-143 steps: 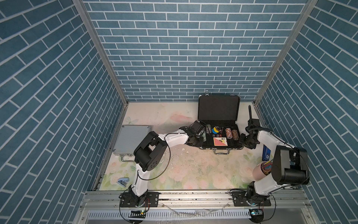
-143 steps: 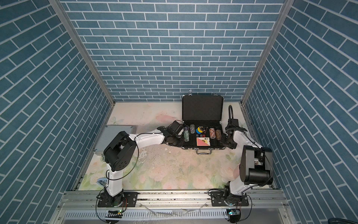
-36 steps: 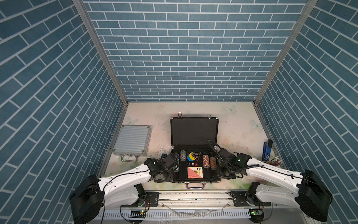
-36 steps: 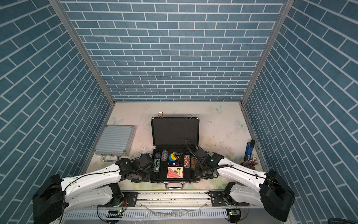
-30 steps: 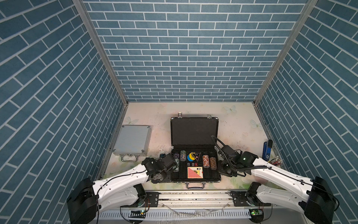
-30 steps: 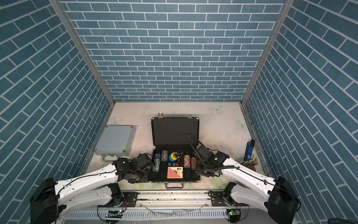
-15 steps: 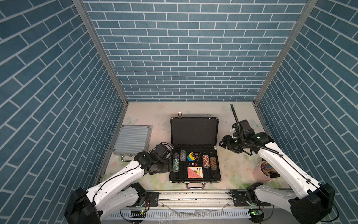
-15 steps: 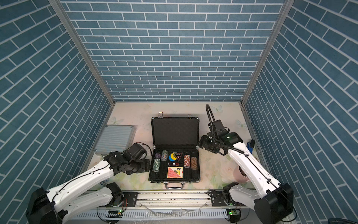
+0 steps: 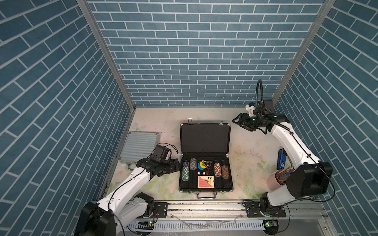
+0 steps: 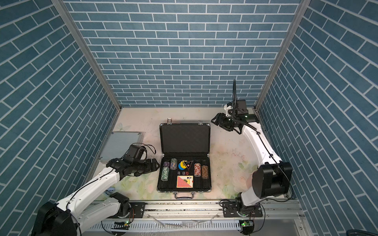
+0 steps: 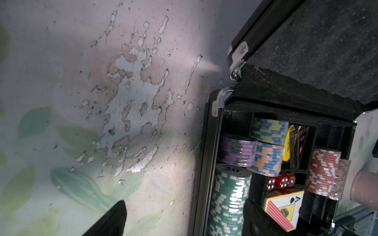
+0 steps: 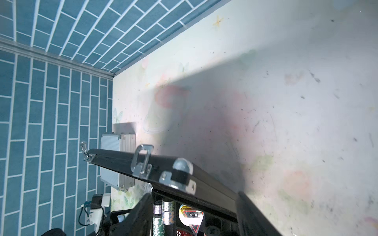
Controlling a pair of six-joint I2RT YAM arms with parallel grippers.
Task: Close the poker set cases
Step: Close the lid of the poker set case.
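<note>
One black case (image 9: 204, 141), mid-worktop: open, lid raised; holds chip stacks (image 9: 185, 173), dice (image 9: 202, 173), card deck (image 9: 206, 181). One silver case (image 9: 140, 147), by the left wall: closed. My left hand (image 9: 177, 165): spread, just beside the black case. My right hand (image 9: 237, 122): spread, empty, near the lid's corner.

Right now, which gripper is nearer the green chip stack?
Left. The left gripper is beside the green chip stack; the right gripper is up by the open lid.

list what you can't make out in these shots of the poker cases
- silver case: left arm covers part of its near edge in both top views; latched or not unclear
- pink cup: largely behind right arm in the top right view
- blue object by right wall in a top view: too small to identify
</note>
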